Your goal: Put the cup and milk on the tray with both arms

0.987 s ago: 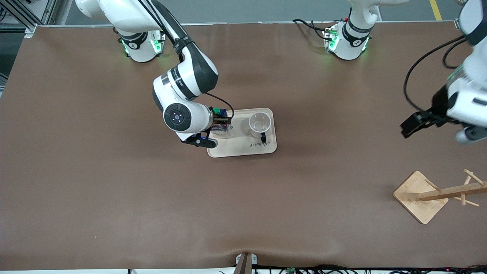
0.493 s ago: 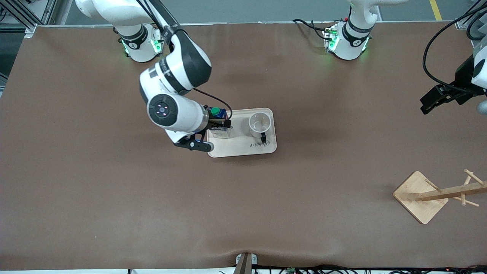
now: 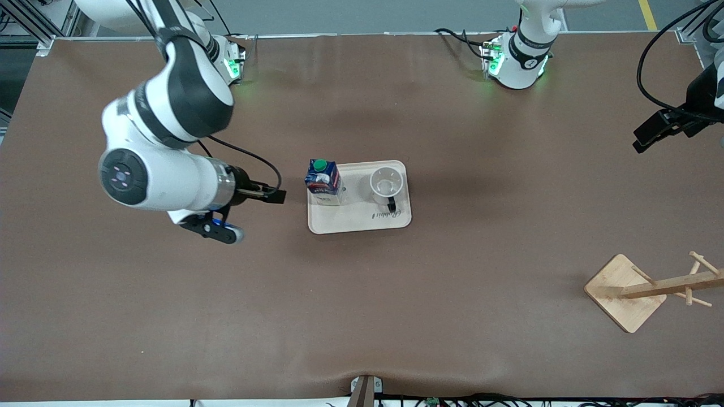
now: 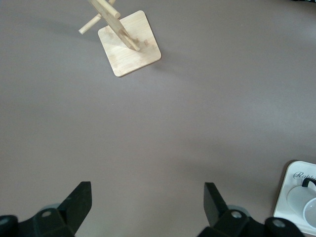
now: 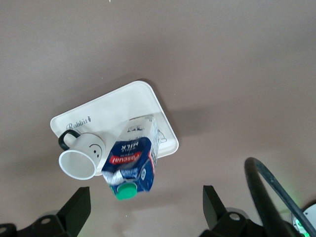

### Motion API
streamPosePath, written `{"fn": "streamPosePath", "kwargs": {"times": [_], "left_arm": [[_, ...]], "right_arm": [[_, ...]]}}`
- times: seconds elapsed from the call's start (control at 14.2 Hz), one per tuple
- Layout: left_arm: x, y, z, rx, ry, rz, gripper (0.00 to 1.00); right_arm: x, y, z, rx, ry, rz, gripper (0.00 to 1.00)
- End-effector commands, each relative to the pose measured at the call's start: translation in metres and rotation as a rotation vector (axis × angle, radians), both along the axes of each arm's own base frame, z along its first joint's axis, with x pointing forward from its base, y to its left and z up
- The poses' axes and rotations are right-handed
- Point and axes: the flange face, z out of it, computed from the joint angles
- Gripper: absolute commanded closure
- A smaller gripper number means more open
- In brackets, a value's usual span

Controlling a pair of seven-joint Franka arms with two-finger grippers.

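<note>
The cream tray (image 3: 352,218) lies mid-table. On it stands the blue and white milk (image 3: 322,180) with its green cap, at the edge toward the right arm's end. The white cup (image 3: 387,183) stands upright beside it, its black handle toward the front camera. My right gripper (image 3: 278,196) is open and empty, apart from the carton, over the bare table toward the right arm's end. Its wrist view shows the milk (image 5: 131,163), the cup (image 5: 81,158) and the tray (image 5: 123,106) ahead of the right gripper (image 5: 145,202). My left gripper (image 3: 642,141) hangs open and empty at the left arm's end of the table.
A wooden rack with pegs on a square base (image 3: 625,293) stands near the left arm's end, closer to the front camera. The left wrist view shows that rack base (image 4: 129,49) and one corner of the tray (image 4: 295,190). A black cable (image 5: 266,197) loops beside the right gripper.
My right gripper has drawn back from the milk toward the right arm's end, leaving the carton upright on the tray. The left gripper has drifted farther out toward its end of the table.
</note>
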Motion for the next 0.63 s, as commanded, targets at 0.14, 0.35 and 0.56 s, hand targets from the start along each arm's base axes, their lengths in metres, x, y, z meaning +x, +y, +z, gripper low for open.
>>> {"fn": "streamPosePath", "kwargs": {"times": [0.14,0.35,0.56], "left_arm": [[-0.017,-0.006,0.008,-0.011,0.030,-0.029,0.00],[-0.022,-0.011,0.013,-0.010,0.022,-0.031,0.00],[-0.029,-0.010,0.022,-0.009,0.021,-0.039,0.00]], "right_arm": [[-0.020,-0.001,0.022,-0.057,0.022,0.025,0.00],[-0.014,0.001,0.039,-0.098,-0.061,0.040,0.00],[-0.010,-0.008,0.046,-0.102,-0.072,0.012,0.00]]}}
